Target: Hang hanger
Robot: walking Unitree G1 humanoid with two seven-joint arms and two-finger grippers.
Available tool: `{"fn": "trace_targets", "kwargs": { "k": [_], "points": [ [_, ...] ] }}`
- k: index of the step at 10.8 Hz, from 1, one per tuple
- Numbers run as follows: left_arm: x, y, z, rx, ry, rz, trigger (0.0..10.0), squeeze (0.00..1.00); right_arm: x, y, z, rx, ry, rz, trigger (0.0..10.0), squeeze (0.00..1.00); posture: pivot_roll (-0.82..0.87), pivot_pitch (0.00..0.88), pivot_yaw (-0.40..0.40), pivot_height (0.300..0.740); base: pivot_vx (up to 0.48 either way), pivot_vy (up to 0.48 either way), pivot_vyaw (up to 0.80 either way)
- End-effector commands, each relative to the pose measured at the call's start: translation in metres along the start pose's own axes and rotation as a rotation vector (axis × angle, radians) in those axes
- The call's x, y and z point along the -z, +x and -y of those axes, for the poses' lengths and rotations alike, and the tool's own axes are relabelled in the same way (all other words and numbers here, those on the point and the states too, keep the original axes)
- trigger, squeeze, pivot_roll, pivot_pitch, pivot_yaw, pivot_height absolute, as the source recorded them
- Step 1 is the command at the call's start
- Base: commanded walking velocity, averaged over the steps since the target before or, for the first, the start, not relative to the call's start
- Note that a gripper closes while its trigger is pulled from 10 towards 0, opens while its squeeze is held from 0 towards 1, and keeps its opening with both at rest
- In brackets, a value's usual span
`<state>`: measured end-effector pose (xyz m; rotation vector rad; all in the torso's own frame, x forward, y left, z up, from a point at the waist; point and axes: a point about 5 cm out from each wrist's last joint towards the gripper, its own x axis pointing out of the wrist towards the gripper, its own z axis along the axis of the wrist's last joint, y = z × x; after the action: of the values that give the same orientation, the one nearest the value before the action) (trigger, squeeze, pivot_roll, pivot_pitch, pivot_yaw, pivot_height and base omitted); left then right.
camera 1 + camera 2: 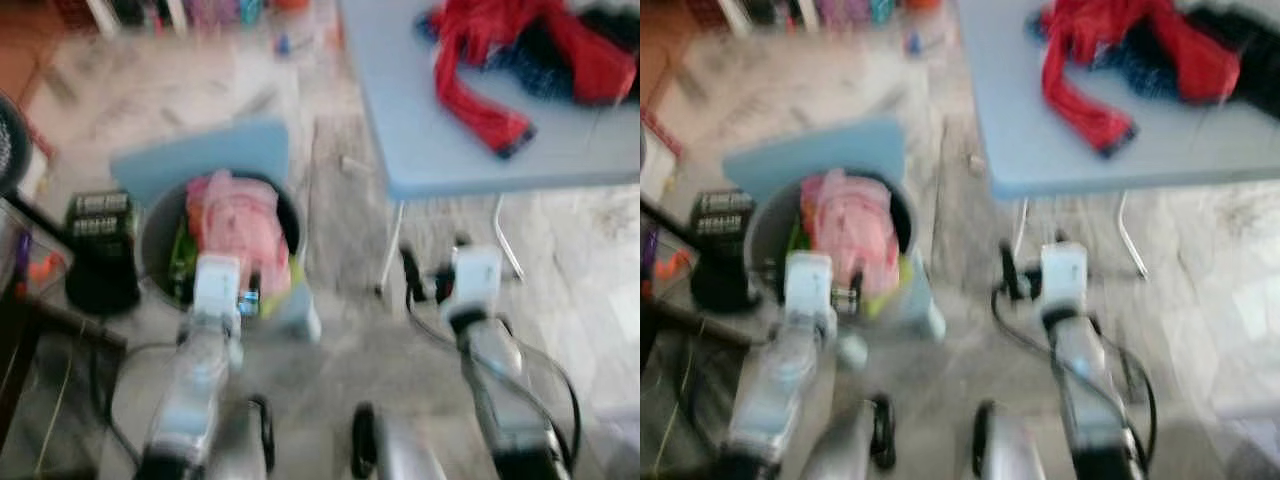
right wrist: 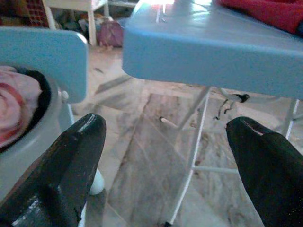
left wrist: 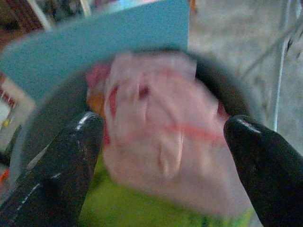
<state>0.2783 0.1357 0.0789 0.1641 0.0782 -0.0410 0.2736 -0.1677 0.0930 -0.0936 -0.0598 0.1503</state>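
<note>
A round grey basket stands on a blue chair, stuffed with a pink garment over something yellow-green. My left gripper hovers open just above the pink garment, with nothing between its fingers. My right gripper is open too, held low over the floor beside the basket and pointing under the blue table. A red garment and a dark blue one lie on the table top. The head views are blurred.
The table's thin white legs stand just beyond my right gripper. A black box with white markings sits left of the basket, beside a dark frame at the left edge. Marble floor stretches behind the basket towards clutter at the far wall.
</note>
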Motion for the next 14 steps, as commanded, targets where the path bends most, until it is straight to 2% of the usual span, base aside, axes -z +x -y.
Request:
{"fn": "trace_targets", "kwargs": {
  "k": [1, 2, 4, 6, 8, 11, 12, 14],
  "points": [
    [0.005, -0.004, 0.001, 0.022, -0.002, -0.009, 10.0, 0.00, 0.003, -0.004, 0.003, 0.015, 0.016, -0.009, 10.0, 0.00, -0.02, 0.222, -0.012, 0.740, 0.000, 0.000, 0.00],
    [0.002, -0.005, 0.008, 0.062, 0.006, 0.009, 10.0, 0.00, 0.003, -0.005, 0.002, 0.014, 0.021, -0.008, 10.0, 0.00, -0.02, 0.225, -0.010, 0.740, 0.000, 0.000, 0.00],
    [0.003, -0.005, 0.010, 0.081, -0.004, 0.002, 10.0, 0.00, 0.003, -0.005, 0.002, 0.011, 0.023, -0.010, 10.0, 0.00, -0.02, 0.228, -0.011, 0.740, 0.000, 0.000, 0.00],
    [0.015, 0.000, 0.016, 0.103, -0.064, -0.100, 10.0, 0.00, 0.003, -0.009, 0.003, 0.002, 0.020, -0.016, 10.0, 0.00, -0.04, 0.251, -0.029, 0.740, 0.000, 0.000, 0.00],
    [0.022, 0.012, 0.024, 0.115, -0.058, -0.149, 10.0, 0.00, 0.000, -0.021, 0.005, -0.008, 0.016, -0.027, 10.0, 0.00, -0.08, 0.287, -0.045, 0.740, 0.000, 0.000, 0.00],
    [0.023, 0.023, 0.025, 0.079, -0.090, -0.174, 10.0, 0.00, -0.001, -0.042, 0.003, -0.043, 0.016, -0.071, 10.0, 0.00, -0.14, 0.347, -0.075, 0.740, 0.000, 0.000, 0.00],
    [0.024, 0.028, 0.028, 0.088, -0.110, -0.181, 10.0, 0.00, 0.000, -0.054, 0.001, -0.113, 0.020, -0.114, 10.0, 0.00, -0.16, 0.365, -0.088, 0.740, 0.000, 0.000, 0.00],
    [0.023, 0.034, 0.027, 0.077, -0.160, -0.172, 10.0, 0.00, -0.005, -0.063, -0.003, -0.196, 0.035, -0.149, 10.0, 0.00, -0.19, 0.372, -0.098, 0.740, 0.000, 0.000, 0.00]
  ]
}}
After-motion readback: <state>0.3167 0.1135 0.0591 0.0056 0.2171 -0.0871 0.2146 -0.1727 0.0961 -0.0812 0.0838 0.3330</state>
